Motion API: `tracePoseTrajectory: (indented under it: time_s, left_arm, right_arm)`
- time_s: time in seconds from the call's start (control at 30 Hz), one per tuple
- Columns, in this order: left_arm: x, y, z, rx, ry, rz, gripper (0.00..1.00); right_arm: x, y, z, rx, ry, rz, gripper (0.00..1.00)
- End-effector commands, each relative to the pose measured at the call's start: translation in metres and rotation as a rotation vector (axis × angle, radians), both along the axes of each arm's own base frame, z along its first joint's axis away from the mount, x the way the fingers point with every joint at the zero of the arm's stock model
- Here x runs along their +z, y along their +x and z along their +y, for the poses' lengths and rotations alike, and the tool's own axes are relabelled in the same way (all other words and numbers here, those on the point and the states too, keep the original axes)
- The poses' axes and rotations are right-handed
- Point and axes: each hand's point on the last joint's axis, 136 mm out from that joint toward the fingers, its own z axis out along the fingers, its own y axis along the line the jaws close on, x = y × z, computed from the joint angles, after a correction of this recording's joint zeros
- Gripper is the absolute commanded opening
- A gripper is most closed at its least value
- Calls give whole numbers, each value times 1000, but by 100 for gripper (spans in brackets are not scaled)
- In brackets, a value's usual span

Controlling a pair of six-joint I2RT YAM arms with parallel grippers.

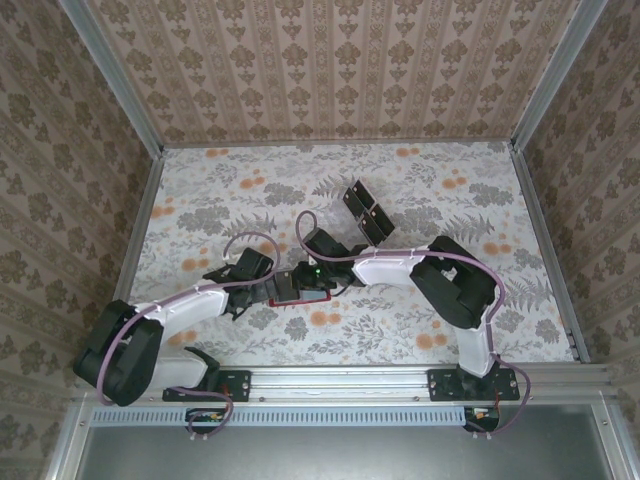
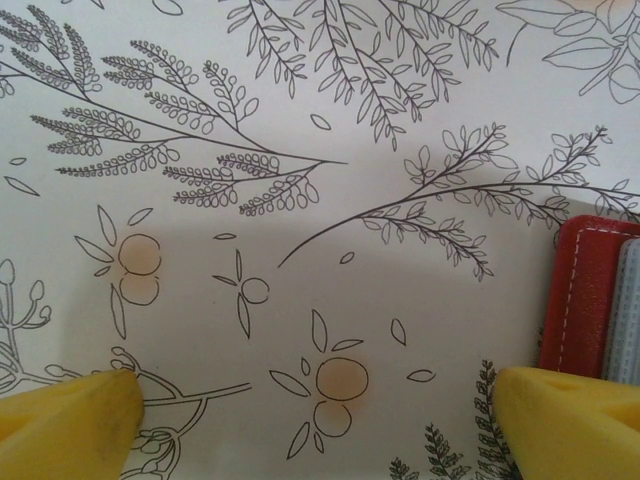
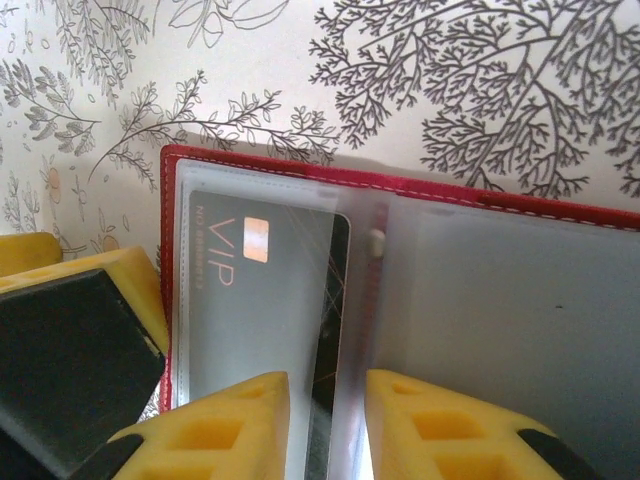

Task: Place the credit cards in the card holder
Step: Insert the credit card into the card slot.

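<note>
The left gripper [image 2: 320,425] is spread wide beside the card holder [image 3: 500,320], seen at lower centre from overhead. The right gripper [image 3: 328,425] is narrowed around a credit card [image 3: 260,300] half-sleeved inside; whether it is pinched cannot be told.

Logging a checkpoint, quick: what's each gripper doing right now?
Left gripper: open, empty.
Right gripper: narrow gap over the credit card in the card holder; grip cannot be told.

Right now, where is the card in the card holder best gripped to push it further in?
Likely at the bare black edge of the card, the strip the clear sleeve does not cover. The card lies flat, so come from above, with the right fingers on either side of that strip.
</note>
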Motion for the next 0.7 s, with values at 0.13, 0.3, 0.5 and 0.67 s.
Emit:
tracePoseTrajectory:
  time_s: [0.13, 0.3, 0.5, 0.67]
  left_arm:
    - [-18, -10, -6, -26, -11, 47, 100]
    - [-19, -11, -10, -35, -12, 49, 100]
    - [-2, -5, -10, -45, -3, 17, 100]
    - [28, 4, -9, -56, -24, -43, 100]
  right_arm:
    - [3, -2, 19, 26, 31, 13, 18]
    - [1, -5, 23, 32, 42, 26, 16]
    - [15, -6, 24, 37, 74, 12, 26]
    - [50, -5, 7, 23, 68, -61, 39]
